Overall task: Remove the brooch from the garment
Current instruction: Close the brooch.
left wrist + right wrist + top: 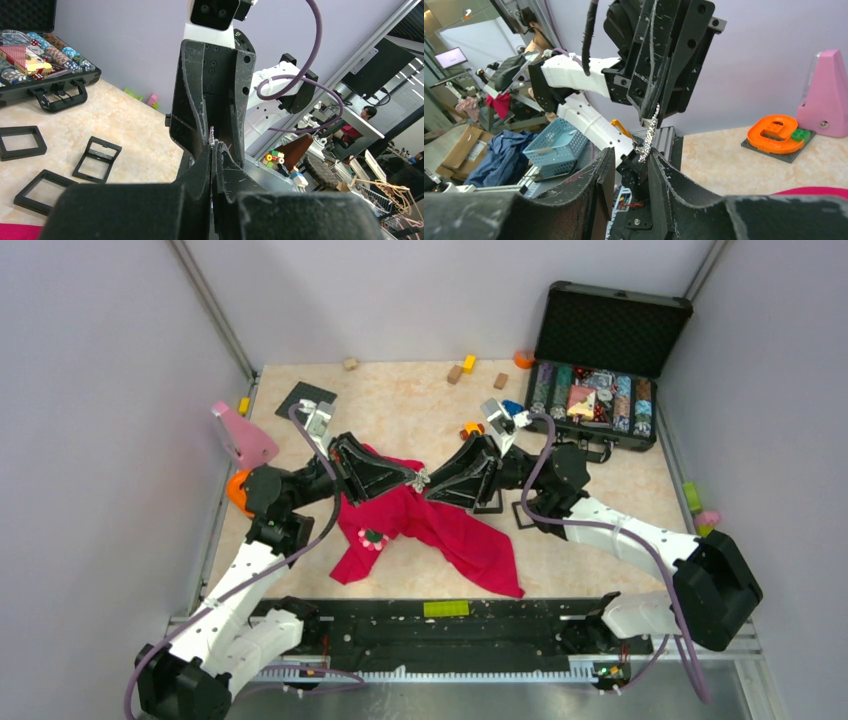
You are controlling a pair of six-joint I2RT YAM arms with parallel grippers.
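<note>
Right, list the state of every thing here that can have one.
left gripper: fingers shut on the silver sparkly piece.
right gripper: fingers open, either side of that piece's lower end.
brooch: off the garment, held up in the left gripper.
garment: rumpled on the table.
case: lid open.

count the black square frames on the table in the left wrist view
3 frames: one at the left edge, one right of it, one below them nearest the camera; more may be hidden.
</note>
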